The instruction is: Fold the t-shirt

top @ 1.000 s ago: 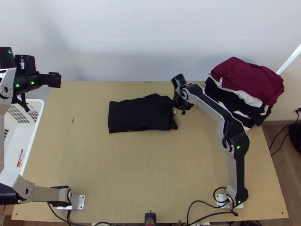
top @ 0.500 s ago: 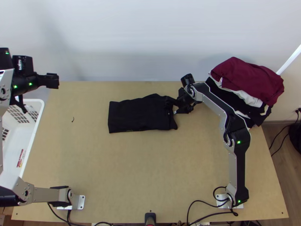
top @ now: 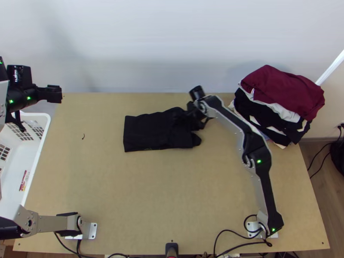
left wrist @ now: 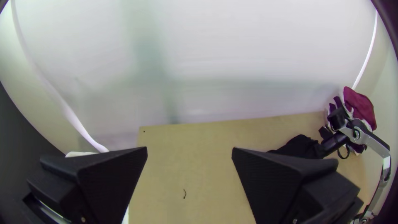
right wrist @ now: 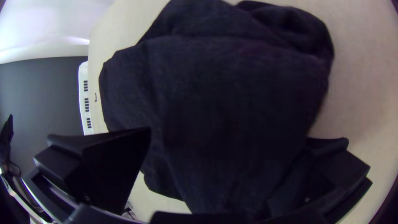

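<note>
Moving farther over the black t-shirt (top: 148, 131): right gripper (top: 192, 121).
Both it and the left gripper (top: 54, 93) are shut, the left one pinching nothing.

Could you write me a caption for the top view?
The right gripper works at one end of a folded black t-shirt on a wooden table.

A pale, faintly shadowed wall (top: 163, 38) rises behind the light wooden surface (top: 163, 193). Brown wood-look floor (top: 333, 189) shows beyond its right edge.

Black t-shirt (top: 148, 131) (rumpled toward one end), folded into rough rectangle, flat on table (top: 172, 185).
</note>
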`<state>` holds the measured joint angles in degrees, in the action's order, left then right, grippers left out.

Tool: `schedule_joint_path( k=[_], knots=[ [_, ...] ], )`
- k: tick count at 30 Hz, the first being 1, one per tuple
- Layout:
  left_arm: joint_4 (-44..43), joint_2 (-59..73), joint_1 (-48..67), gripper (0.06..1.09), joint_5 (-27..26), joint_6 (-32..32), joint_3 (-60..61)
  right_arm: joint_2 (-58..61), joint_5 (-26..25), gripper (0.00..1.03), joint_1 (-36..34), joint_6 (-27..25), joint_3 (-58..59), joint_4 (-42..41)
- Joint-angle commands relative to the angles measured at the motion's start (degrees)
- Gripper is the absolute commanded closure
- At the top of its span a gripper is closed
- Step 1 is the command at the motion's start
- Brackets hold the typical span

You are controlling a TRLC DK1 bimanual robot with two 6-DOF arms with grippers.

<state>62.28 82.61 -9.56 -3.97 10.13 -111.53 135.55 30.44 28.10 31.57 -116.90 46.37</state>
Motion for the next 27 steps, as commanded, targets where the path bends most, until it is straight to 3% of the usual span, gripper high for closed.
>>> schedule_joint_path(
  k=[1,3,4,7,9,27],
  knots=[
    [0.65,-1.92,-0.63,0.1,0.19,0.77,0.43,2.44,0.24,0.06,1.79,2.0,-2.98,0.56],
    [0.65,-2.1,-0.72,0.1,0.19,0.86,0.34,2.27,0.24,0.17,2.49,1.91,-3.95,1.09],
    [0.65,-2.1,-0.81,0.1,0.19,0.86,0.34,1.83,0.24,0.28,2.66,1.65,-3.95,1.44],
    [0.82,-2.19,-0.9,0.1,0.19,0.86,0.34,-0.81,0.24,0.75,3.1,0.68,-2.89,1.53],
    [0.82,-2.28,-1.16,0.1,0.19,0.86,0.34,-3.27,0.24,1.0,3.19,0.33,-1.84,1.36],
    [0.65,-2.28,-1.25,0.1,0.19,0.86,0.17,-24.28,0.24,1.0,-3.31,-0.02,-3.33,0.3]
  ],
)
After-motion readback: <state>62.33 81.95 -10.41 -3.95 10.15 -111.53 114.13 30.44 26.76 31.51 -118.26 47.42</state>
